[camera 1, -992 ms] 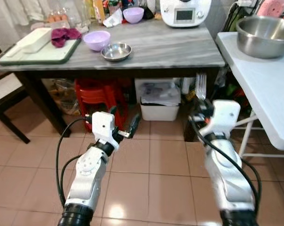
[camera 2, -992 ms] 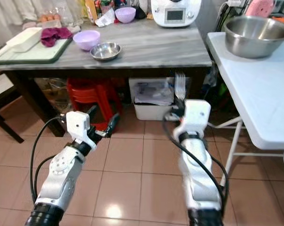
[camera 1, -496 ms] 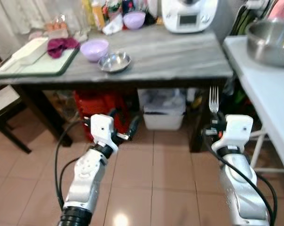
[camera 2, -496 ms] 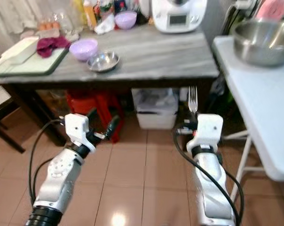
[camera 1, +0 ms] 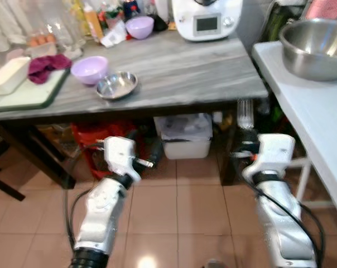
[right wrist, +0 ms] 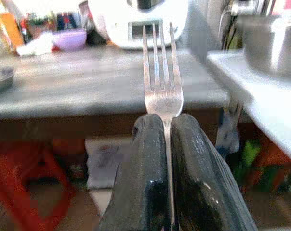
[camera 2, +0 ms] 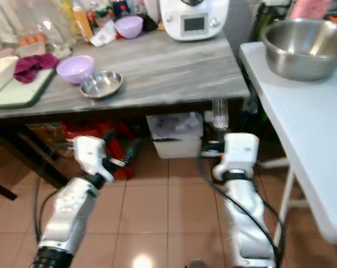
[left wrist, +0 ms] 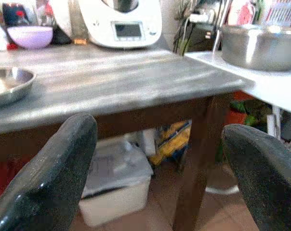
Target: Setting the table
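- Between our right gripper (right wrist: 167,144)'s 2 black fingers (right wrist: 145,159) sits a silver fork (right wrist: 161,82), clamped by its neck with the tines pointing away toward the table.
- From the head camera we see the same fork (camera 1: 245,113) pointing forward, nearly level, from the right gripper (camera 1: 248,146), just in front of the near right corner of the grey marble table (camera 1: 179,61) and higher than its top.
- On our left, the left gripper (camera 1: 149,153) has its 2 fingers (left wrist: 54,173) spread wide apart with nothing between them, held low in front of the table's near edge.
- Further out on the tabletop we see a small steel dish (camera 1: 116,85) near the front edge, with a lilac bowl (camera 1: 90,68) just beside it on the left.
- To the far left lies a green tray (camera 1: 23,96) carrying a white rectangular dish (camera 1: 9,74) and a crumpled maroon cloth (camera 1: 41,65).
- At the far side of the table stand a white kitchen machine (camera 1: 206,18), a 2nd lilac bowl (camera 1: 139,27) and some bottles (camera 1: 93,22).
- Under the table we see a white bin (camera 1: 186,134) and red stools (camera 1: 93,139) on the tiled floor (camera 1: 179,212).
- To the right, a large steel mixing bowl (camera 1: 316,47) rests on a white folding table (camera 1: 308,111).
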